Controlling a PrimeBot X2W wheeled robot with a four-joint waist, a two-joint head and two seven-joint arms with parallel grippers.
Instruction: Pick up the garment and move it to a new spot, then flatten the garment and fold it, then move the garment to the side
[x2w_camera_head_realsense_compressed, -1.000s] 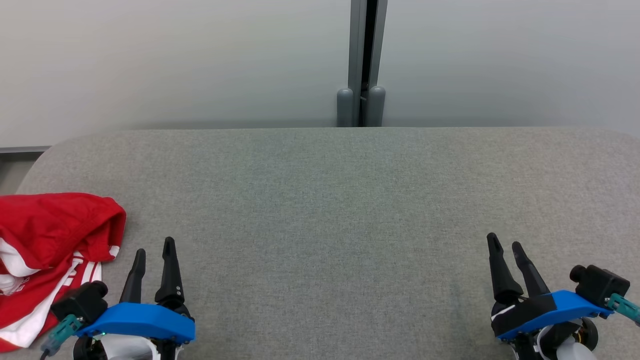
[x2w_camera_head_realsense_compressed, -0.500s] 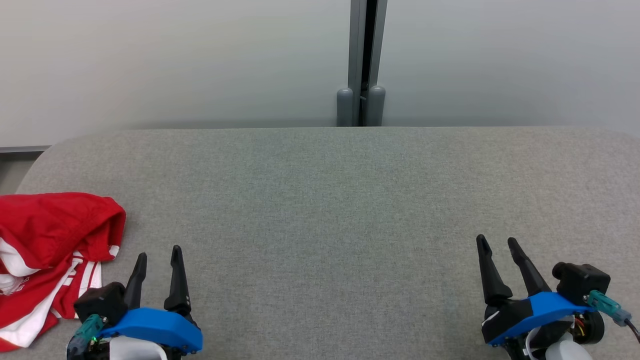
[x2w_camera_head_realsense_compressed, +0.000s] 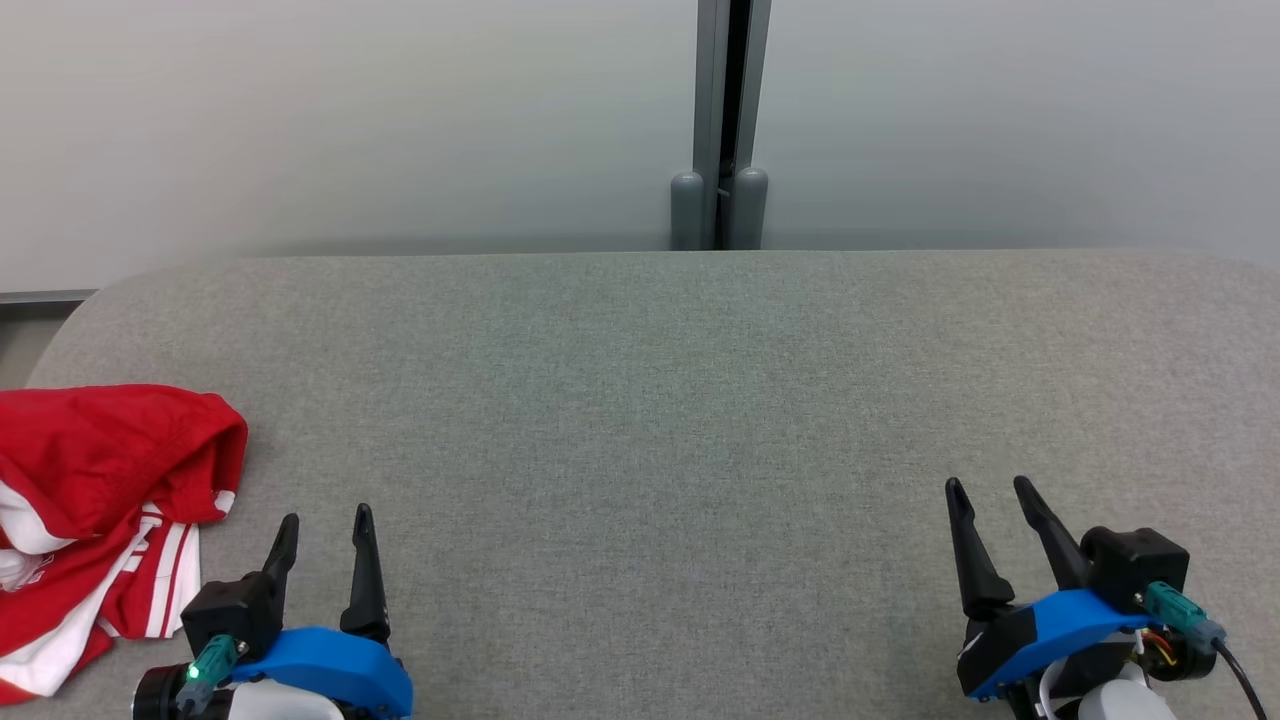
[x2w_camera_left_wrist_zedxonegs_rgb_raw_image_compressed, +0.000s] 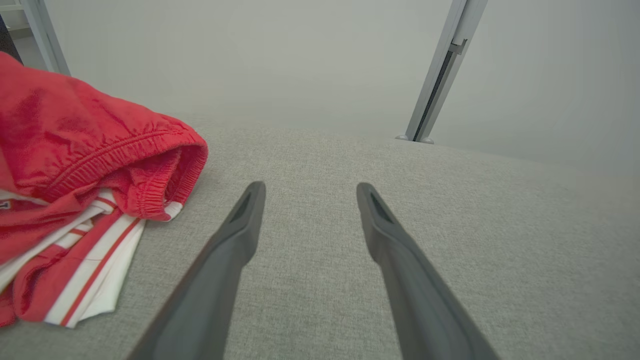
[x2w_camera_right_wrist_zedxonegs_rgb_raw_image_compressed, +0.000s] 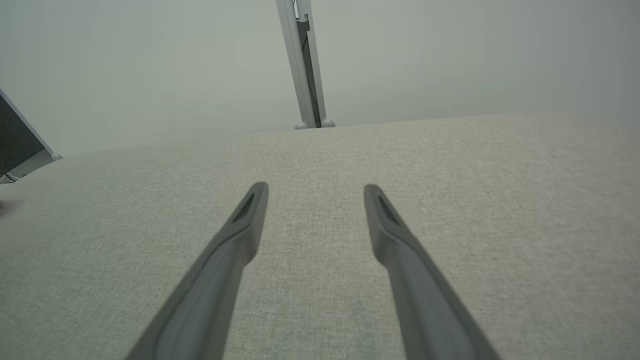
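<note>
A crumpled red, white-striped garment (x2w_camera_head_realsense_compressed: 95, 500) is seen at 8 o'clock by the left edge of a grey fabric surface (x2w_camera_head_realsense_compressed: 640, 400), near the left gripper (x2w_camera_head_realsense_compressed: 326, 515), which is held open and empty at 7 o'clock like the right gripper (x2w_camera_head_realsense_compressed: 988, 484) at 5 o'clock, broad cloth being left between them up to the pale wall (x2w_camera_head_realsense_compressed: 350, 120) and grey post (x2w_camera_head_realsense_compressed: 720, 120) at 12 o'clock.

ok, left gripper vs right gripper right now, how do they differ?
Left gripper sits just beside the red garment; right gripper is over the grey cushion, far from it. Left gripper's fingers point almost straight up the head view; right gripper's lean leftward. Both are open and hold nothing.
</note>
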